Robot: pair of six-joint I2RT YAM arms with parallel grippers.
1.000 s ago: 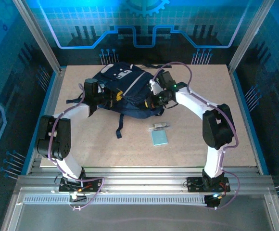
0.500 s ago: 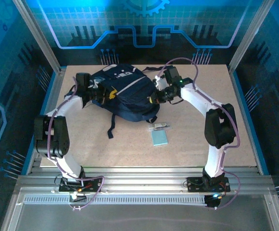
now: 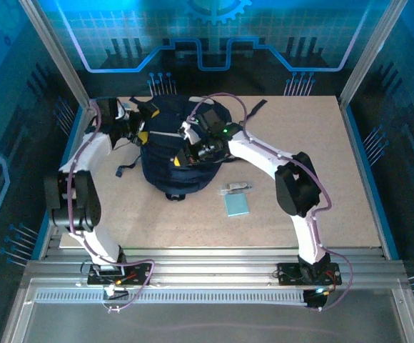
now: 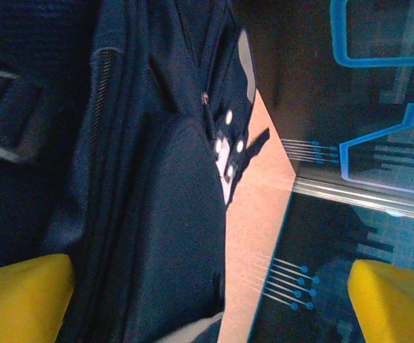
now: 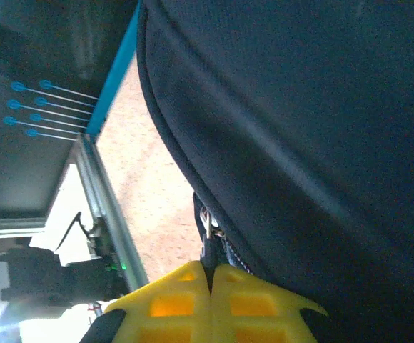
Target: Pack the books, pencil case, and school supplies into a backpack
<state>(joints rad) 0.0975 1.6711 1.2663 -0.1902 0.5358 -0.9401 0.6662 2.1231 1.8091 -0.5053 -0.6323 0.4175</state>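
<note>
Left gripper: fingers spread wide and holding nothing; the backpack fills the space just ahead of and between them.
Right gripper: fingers pressed together on a small metal tab at the backpack's zipper seam, with the dark fabric directly above the fingertips.
Step in hand: probably working the zipper to open the bag.
Doing it well: draw the tab along the line of the seam, not away from the fabric. The left gripper should take hold of cloth close ahead of it so the track stays taut.
Backpack's lie: bunched into a rounded mound between the two grippers. Its long axis seems to run from the arms' side toward the far edge, partly raised; I cannot tell where the mouth faces.
Still outside: a light-blue pad and a small clip on the table, nearer the arms' bases than the right gripper and well apart from it.
</note>
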